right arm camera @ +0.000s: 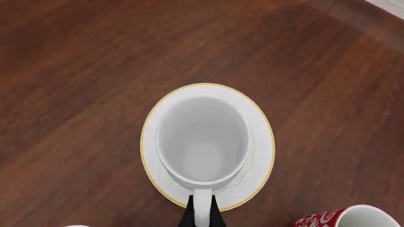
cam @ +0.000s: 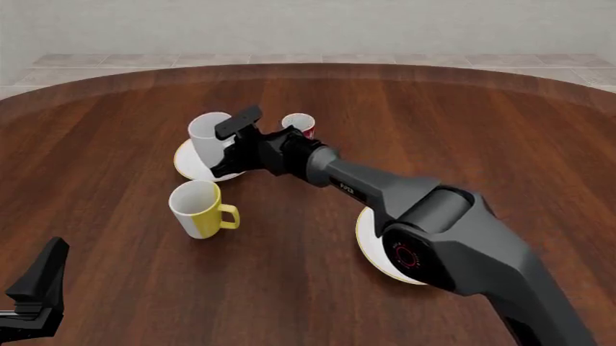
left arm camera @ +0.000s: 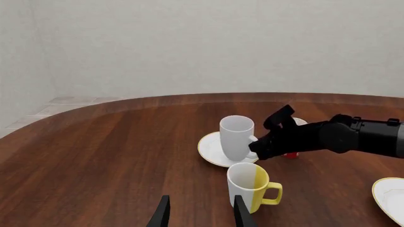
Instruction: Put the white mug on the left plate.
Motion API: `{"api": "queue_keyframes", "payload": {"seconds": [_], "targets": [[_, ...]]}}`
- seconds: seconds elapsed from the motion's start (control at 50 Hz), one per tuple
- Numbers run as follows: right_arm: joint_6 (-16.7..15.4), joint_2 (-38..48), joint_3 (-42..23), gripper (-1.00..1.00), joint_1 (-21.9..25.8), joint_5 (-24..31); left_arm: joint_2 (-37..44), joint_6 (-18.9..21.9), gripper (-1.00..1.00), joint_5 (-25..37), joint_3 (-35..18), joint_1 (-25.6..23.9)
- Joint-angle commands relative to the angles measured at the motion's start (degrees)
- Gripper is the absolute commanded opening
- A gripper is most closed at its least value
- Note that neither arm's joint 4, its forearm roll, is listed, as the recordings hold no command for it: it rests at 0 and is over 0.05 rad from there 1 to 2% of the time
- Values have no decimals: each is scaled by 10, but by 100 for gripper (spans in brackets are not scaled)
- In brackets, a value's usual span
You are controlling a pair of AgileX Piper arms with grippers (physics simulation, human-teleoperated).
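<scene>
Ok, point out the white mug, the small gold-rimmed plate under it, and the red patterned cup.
white mug (right arm camera: 202, 142): right wrist view, inside of the bowl.
left plate (right arm camera: 262, 142): right wrist view, bare surface just inside the gold rim.
red patterned cup (cam: 299, 124): front view, its open top.

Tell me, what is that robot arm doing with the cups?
The right gripper is pinching the handle of the white mug, which is upright over the small gold-rimmed plate. Whether it rests on the plate or hovers just above is hard to tell. The left gripper waits open near the yellow-and-white mug. A red patterned cup stands to the right of the plate, and a bigger plate sits partly hidden under the right arm.
</scene>
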Motion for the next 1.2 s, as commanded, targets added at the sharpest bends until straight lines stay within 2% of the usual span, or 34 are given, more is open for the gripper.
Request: {"api": "queue_keyframes", "payload": {"seconds": [0.02,1.12,1.14,1.2], "targets": [[3,0,-4,-100,0,0,0,0,100,0,0,0],[16,18,-24,-100,4,9,0,0,100,0,0,0],[20,21,-27,100,4,11,0,0,100,0,0,0],[20,22,-29,100,4,12,0,0,100,0,0,0]]}}
